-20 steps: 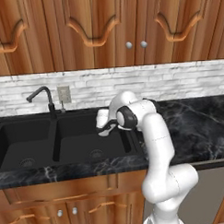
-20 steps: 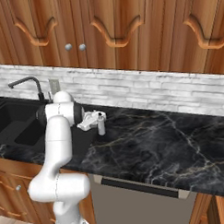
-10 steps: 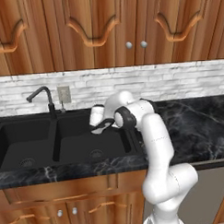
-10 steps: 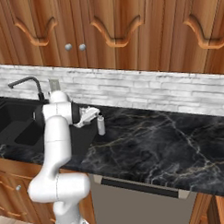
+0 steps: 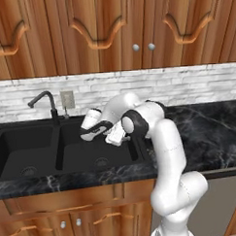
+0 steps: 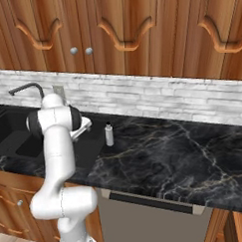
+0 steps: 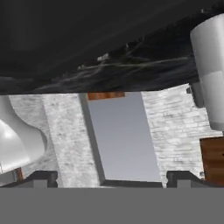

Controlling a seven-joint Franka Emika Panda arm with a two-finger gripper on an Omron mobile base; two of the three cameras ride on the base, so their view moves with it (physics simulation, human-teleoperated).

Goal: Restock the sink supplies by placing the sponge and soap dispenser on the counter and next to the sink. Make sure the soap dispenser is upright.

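Gripper hangs over the sink, fingers spread wide and holding nothing. Soap dispenser stands upright on the table just beside the basin. Best retreat high, clear of the bottle, before seeking the sponge.

Soap dispenser standing upright on the counter, just right of the sink. Faucet at the back of the sink, outlet on the wall right behind it. Gripper hanging over the right basin, left of the dispenser. Cabinets up above.
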